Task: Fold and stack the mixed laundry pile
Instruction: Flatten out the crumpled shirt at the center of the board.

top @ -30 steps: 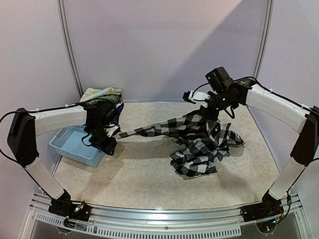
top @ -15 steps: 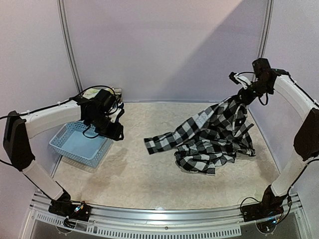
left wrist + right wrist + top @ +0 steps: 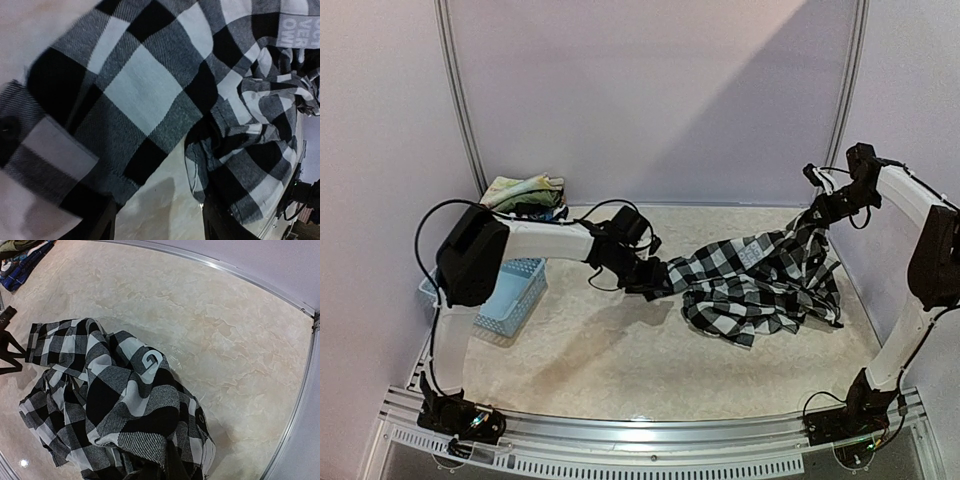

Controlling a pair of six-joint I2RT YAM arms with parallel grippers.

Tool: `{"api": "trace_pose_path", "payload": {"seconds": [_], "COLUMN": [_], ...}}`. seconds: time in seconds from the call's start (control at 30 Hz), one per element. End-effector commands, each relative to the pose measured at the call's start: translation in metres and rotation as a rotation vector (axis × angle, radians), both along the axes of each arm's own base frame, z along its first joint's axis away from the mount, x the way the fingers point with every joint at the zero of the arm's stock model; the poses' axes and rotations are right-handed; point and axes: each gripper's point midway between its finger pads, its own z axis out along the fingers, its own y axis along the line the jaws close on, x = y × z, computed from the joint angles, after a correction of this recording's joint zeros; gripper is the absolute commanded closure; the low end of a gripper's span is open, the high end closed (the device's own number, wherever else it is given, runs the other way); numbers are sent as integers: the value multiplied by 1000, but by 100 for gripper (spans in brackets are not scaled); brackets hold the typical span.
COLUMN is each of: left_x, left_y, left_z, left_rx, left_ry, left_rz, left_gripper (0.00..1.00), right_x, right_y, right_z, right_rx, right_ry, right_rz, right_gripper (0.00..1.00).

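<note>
Checked shirt (image 3: 760, 285): soft matt woven cloth, diagonal twill rib clear in the left wrist close-up, w/ flat white printed lettering (image 3: 148, 361); folded cloths (image 3: 525, 190) at table's far-left corner likewise soft, matt fabric. Table (image 3: 620, 370): smooth marbled-look beige top w/ slight sheen, ribbed bare-metal rail (image 3: 650, 445) along near edge. Basket (image 3: 520, 300) at left edge: smooth light-blue perforated plastic; arm shells (image 3: 545, 240): smooth white plastic, faint gloss, w/ black matt joints & thin black rubbery-looking cables.
</note>
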Motion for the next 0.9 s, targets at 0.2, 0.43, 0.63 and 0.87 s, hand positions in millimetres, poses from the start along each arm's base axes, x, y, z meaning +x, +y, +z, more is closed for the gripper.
{"api": "trace_pose_path", "payload": {"seconds": [0.2,0.43,0.63,0.87], "left_x": [-21,-35,-39,-1], "left_y": [-69,-72,-70,-66], "left_z": [-14,-34,-51,-28], "left_rx": [-159,-48,-1,-24], "left_ry": [150,163,165,18], "left_rz": [3,-22,-16,-6], "left_gripper": [42,48,57,100], "right_x": [4,3,2,17], "right_y": [7,9,14,19], "right_z": [5,5,7,24], "right_rx": [48,62,93,144], "right_ry": [-16,-16,-17,-35], "right_rz": [11,14,20,21], "right_gripper": [98,98,97,99]}}
